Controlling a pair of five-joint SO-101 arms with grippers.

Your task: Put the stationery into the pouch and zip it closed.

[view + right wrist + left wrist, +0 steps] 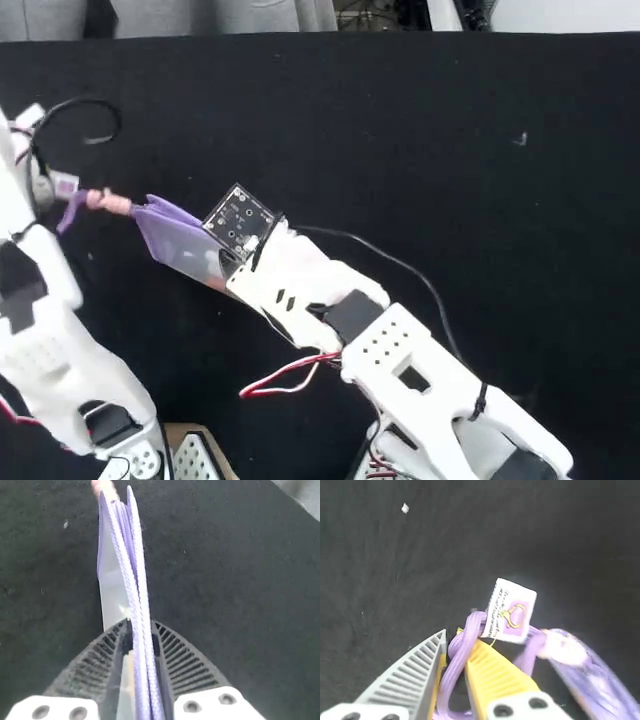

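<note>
The purple pouch [172, 238] is held off the black table between both arms. My right gripper [226, 266] is shut on its near end; in the right wrist view the pouch [121, 565] stands edge-on between the black fingers [172, 652]. My left gripper [66, 207] is shut on the purple pull cord [459, 647] at the pouch's far end, between a grey and a yellow finger [492, 675]. A white tag [512, 611] and a pink bead [561, 647] hang on that cord. The pouch's purple side [600, 677] trails off beyond the bead. I see no loose stationery.
Black cloth [450, 150] covers the table, with a tiny white speck [519, 139] at the far right. A black cable loop [88, 112] lies by the left arm. Red and white wires [285, 375] hang under the right arm. A tan block [190, 450] sits at the front edge.
</note>
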